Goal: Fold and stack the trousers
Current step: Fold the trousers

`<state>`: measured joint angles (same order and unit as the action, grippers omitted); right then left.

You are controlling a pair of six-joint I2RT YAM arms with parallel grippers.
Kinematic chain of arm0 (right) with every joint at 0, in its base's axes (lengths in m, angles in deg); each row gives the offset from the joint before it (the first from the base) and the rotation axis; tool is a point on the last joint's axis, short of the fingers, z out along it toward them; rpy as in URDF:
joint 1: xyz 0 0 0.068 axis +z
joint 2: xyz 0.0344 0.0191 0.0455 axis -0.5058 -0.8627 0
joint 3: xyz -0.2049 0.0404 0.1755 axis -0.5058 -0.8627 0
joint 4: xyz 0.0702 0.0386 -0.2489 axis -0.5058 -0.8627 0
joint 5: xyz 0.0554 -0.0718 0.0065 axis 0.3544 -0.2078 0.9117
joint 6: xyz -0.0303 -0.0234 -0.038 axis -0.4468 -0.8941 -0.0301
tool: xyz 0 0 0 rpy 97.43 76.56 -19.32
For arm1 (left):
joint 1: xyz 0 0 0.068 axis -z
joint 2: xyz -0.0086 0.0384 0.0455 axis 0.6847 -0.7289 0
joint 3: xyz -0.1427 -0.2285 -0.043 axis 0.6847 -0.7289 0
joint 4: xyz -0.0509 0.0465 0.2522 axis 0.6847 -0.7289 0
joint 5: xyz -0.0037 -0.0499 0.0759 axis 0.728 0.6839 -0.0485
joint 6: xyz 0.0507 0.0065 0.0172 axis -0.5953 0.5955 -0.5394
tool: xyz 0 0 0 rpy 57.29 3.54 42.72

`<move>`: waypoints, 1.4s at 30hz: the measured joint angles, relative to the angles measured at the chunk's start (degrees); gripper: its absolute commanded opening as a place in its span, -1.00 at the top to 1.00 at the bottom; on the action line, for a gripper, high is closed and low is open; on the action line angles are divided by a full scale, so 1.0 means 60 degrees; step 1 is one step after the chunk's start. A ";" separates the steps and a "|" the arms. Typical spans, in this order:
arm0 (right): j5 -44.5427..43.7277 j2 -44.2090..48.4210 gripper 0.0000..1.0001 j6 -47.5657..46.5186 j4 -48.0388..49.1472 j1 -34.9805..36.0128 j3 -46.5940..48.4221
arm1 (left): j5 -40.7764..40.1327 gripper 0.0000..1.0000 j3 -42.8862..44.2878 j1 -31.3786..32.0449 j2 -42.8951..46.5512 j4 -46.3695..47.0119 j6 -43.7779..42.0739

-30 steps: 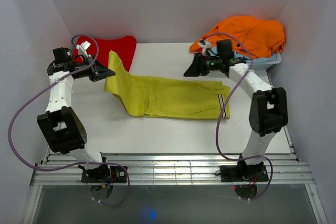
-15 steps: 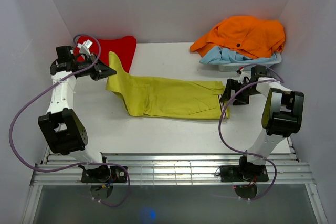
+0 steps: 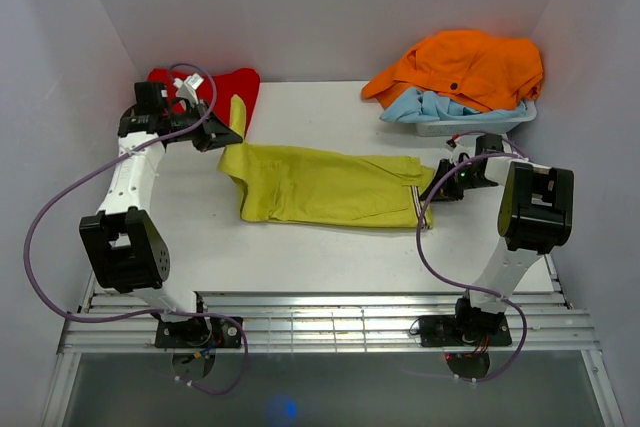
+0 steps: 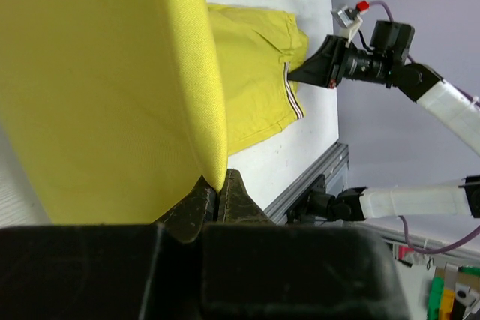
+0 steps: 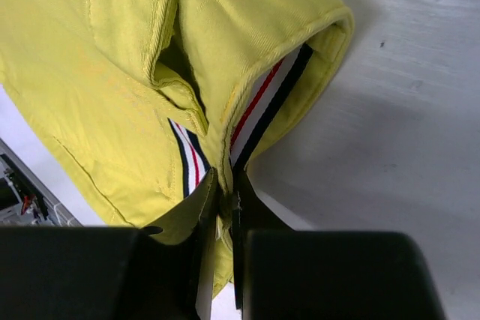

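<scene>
The yellow-green trousers [image 3: 320, 185] lie folded lengthwise across the middle of the table, waistband at the right. My left gripper [image 3: 228, 137] is shut on the leg end, which it holds lifted off the table at the left; in the left wrist view the fabric [image 4: 112, 88] hangs from the closed left gripper [image 4: 217, 189]. My right gripper [image 3: 432, 192] is shut on the waistband edge; the right wrist view shows the right gripper [image 5: 225, 185] pinching the striped lining [image 5: 259, 106].
A red garment [image 3: 225, 87] lies at the back left, behind the left gripper. At the back right an orange garment [image 3: 465, 62] and a light blue one [image 3: 430, 105] are heaped on a tray [image 3: 470, 127]. Walls close in on three sides.
The right gripper swung from the back right down to the waistband and closed on it. The left gripper carried the leg end to the right, shortening the trousers.
</scene>
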<state>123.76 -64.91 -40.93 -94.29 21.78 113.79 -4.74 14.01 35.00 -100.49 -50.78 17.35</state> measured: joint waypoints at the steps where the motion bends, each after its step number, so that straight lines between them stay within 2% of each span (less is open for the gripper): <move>1: 0.0091 0.0000 0.85 0.0004 0.0033 0.0004 -0.0036 | -0.0073 1.00 0.0044 0.0266 0.0000 0.0033 0.0058; 12: 0.0637 0.0007 0.85 0.0102 0.0339 0.0237 -0.0324 | -0.0641 1.00 0.0404 0.3238 -0.0437 0.1184 0.1647; 21: 0.1013 0.0007 0.84 0.0503 0.0761 0.0390 -0.0586 | -0.1111 1.00 0.0608 0.5544 -0.2113 0.2776 0.3209; 31: 0.1428 0.0011 0.84 0.0994 0.1158 0.0481 -0.0929 | -0.1694 1.00 0.1107 0.7063 -0.4033 0.4277 0.4597; 42: 0.1563 0.0036 0.84 0.1322 0.1537 0.0525 -0.1140 | -0.2455 1.00 0.1978 0.7774 -0.5231 0.4437 0.5140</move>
<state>133.13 -64.69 -33.00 -85.07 24.93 106.95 -19.47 25.88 81.65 -131.88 -24.16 48.19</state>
